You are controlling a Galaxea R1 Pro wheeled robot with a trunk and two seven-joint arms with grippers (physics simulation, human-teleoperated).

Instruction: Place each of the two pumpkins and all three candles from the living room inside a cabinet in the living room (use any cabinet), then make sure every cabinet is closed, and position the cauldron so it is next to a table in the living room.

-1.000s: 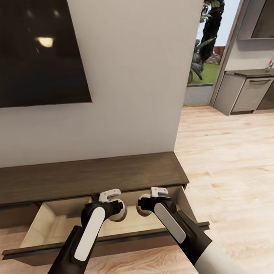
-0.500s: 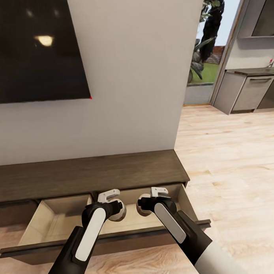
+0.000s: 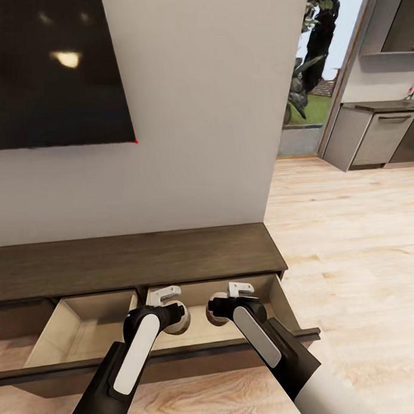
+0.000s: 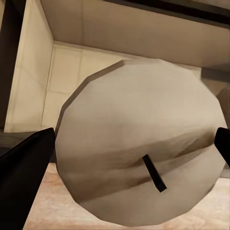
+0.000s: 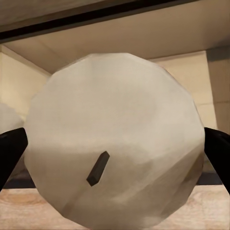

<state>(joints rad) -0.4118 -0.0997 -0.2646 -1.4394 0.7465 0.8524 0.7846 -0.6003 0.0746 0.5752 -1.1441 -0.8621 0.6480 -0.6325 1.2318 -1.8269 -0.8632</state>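
The cabinet is a long low dark-brown console under the wall, with two drawers side by side pulled out and their pale beige insides showing. Both arms reach over those drawers. My left gripper is shut on a pale beige candle, whose round top and dark wick show close up between the black fingers. My right gripper is shut on a second candle, also seen close up as a candle between dark fingers. The pumpkins and cauldron are out of view.
A black TV hangs on the off-white wall above the console. Light wood-plank floor stretches to the right toward grey kitchen units and a glazed opening with plants. The drawers' dark fronts jut out just below my arms.
The whole picture has slid slightly upward, so the camera moved. Both grippers stay shut on their candles over the open drawers.
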